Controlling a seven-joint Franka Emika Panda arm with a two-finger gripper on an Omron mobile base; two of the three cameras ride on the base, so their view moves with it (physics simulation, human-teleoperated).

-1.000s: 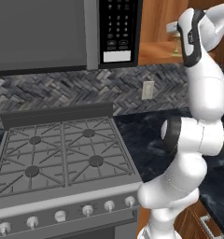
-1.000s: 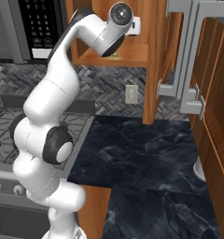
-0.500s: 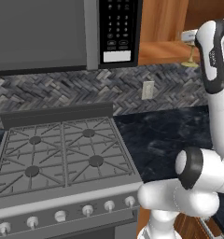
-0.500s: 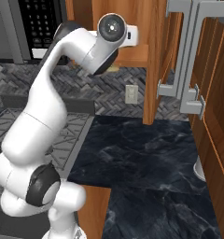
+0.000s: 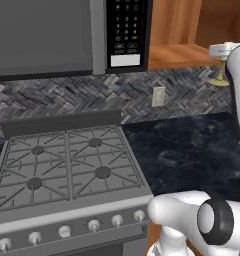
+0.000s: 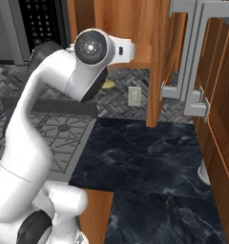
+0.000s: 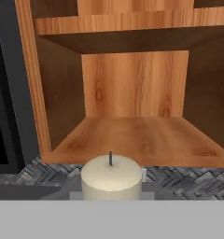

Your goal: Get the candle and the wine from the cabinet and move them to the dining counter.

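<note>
The candle [image 7: 111, 177] was held in the nearly closed gripper [image 7: 112, 195] just outside the cabinet [image 7: 132, 93], its brass base [image 5: 219, 80] seen hanging clear of the shelf edge. Over the last second it had been drawn out of the open compartment, above the bench [image 5: 192, 150]. The carry to the dining counter was judged ready to begin, with the wine no longer in the cabinet.

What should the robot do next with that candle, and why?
Probably keep drawing the candle back from the open cabinet, then turn toward the dining counter. In the hand view the candle sits right at the tool, outside the shelf, and in the left base view its brass base hangs in front of the backsplash, so it looks held.
</note>
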